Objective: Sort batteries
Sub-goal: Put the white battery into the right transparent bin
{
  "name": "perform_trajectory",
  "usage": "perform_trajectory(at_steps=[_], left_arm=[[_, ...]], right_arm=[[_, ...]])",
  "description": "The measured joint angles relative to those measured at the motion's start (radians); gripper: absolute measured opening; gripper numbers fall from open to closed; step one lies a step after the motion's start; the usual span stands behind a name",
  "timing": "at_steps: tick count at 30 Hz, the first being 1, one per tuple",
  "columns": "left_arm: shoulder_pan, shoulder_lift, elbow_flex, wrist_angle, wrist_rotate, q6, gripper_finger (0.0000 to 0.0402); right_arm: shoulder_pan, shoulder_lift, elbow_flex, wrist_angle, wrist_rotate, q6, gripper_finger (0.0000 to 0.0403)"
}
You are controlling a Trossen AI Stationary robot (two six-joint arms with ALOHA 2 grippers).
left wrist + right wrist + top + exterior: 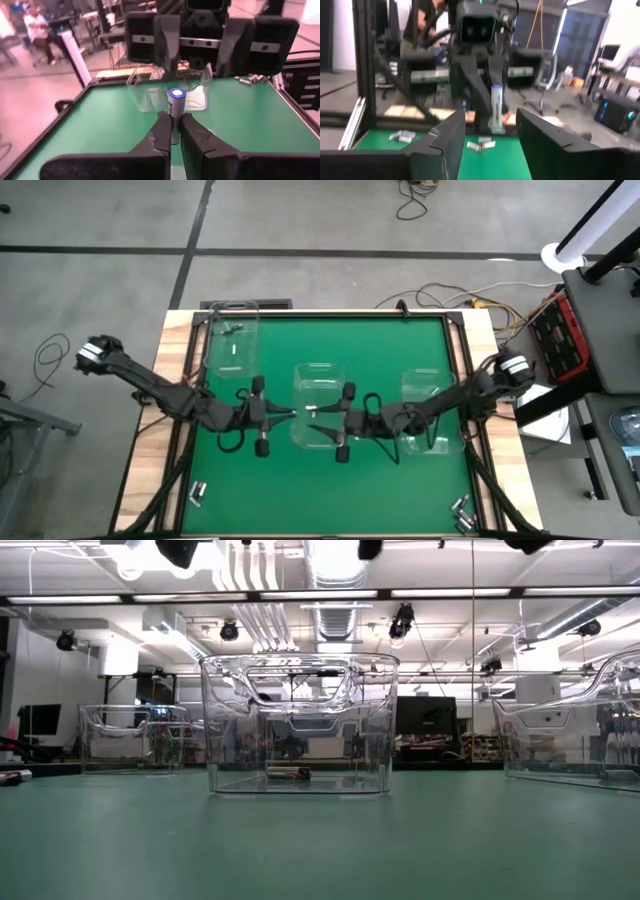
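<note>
Above the middle bin [322,406]: left gripper [172,131] clamped on an upright battery [175,106]; right gripper [487,131] facing it, spread wide, equally near.

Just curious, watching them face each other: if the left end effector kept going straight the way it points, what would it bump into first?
Probably the right end effector, which faces it with fingers open above the middle clear bin. The battery clamped in the left end effector would arrive first, though depth is hard to judge.

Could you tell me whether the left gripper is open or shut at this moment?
Shut on a battery: in its wrist view the left gripper has its fingers pressed against a silvery battery standing up between them.
</note>
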State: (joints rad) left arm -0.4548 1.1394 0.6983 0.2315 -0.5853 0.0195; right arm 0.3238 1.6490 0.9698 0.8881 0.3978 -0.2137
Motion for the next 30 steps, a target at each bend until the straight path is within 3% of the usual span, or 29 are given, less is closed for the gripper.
perform_trajectory(at_steps=[7,14,30], left_arm=[[0.004,0.053,0.012,0.013,0.009,0.061,0.0000],[0.004,0.084,0.039,0.010,0.012,0.078,0.0000],[0.003,0.048,0.033,0.011,0.009,0.071,0.0000]], right_arm=[[-0.036,0.068,0.105,-0.035,-0.017,-0.014,0.0142],[-0.065,0.089,0.166,-0.193,-0.077,0.051,0.0131],[-0.063,0.070,0.155,-0.206,-0.084,0.003,0.0075]])
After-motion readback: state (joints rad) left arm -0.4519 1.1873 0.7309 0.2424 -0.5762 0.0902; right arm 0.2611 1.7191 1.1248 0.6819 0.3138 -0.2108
